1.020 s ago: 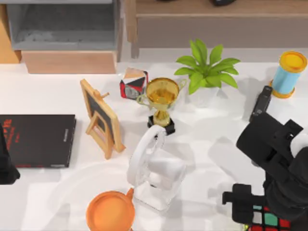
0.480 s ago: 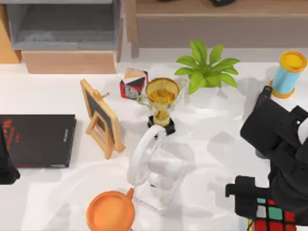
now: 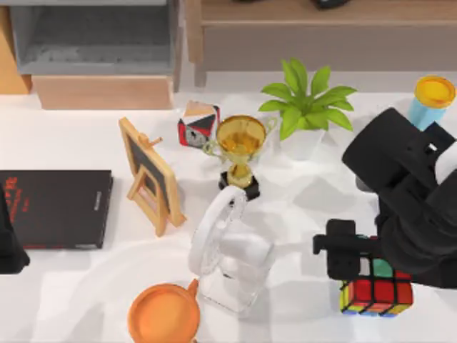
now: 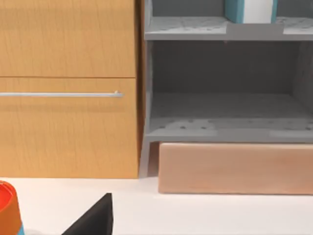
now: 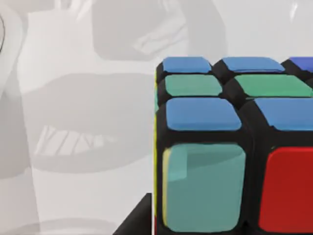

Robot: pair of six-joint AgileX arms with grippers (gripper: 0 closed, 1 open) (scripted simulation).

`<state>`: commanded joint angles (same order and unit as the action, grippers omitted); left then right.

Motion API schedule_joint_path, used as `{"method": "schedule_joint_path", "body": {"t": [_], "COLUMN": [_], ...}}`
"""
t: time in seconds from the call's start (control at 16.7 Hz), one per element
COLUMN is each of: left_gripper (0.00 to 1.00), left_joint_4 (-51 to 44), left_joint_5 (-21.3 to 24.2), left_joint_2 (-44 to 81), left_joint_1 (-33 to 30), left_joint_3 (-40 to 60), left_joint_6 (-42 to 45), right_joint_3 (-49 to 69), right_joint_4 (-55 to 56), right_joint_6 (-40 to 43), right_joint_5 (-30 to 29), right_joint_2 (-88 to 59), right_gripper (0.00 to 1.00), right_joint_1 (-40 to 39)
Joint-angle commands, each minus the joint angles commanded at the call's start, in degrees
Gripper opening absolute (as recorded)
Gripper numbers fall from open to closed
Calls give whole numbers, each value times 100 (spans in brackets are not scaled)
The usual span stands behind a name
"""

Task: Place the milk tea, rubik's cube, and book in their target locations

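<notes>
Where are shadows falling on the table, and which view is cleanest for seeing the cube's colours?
Top view: soft grey shadows spread under the right gripper and beside the black-framed rubik's cube. Right wrist view: blue, green, teal and red stickers read clearly, shadows behind.

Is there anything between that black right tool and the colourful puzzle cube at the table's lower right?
Nothing visible. The right tool sits directly over the black-framed rubik's cube, with no other object between them; the nearest thing, a clear stand, lies off to the left.

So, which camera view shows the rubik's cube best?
The right wrist view shows the rubik's cube best: it is close, with blue, green, teal and red stickers plain. The top view shows it at the table's right front, partly under the right gripper. The left wrist view faces the shelves.
</notes>
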<state>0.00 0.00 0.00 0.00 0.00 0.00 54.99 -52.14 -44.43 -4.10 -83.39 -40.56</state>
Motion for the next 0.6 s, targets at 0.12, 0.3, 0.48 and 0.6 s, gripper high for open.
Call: {"method": "schedule_joint_path", "body": {"t": [0.12, 0.3, 0.48, 0.6], "left_gripper": [100, 100, 100, 100], "left_joint_4": [0, 0, 0, 0], "left_joint_5": [0, 0, 0, 0], "left_joint_2": [0, 0, 0, 0], "left_joint_1": [0, 0, 0, 0], "left_joint_3": [0, 0, 0, 0], "left_joint_6": [0, 0, 0, 0], "right_joint_3": [499, 1365, 2250, 2807], "right_joint_4": [615, 1847, 3266, 4167], "right_joint_6": [479, 1386, 2404, 3063], "right_joint_5": [-373, -1050, -1763, -2212], "right_joint_2": [-219, -623, -1035, -1261], "right_gripper": [0, 0, 0, 0], "right_joint_1": [66, 201, 352, 454]}}
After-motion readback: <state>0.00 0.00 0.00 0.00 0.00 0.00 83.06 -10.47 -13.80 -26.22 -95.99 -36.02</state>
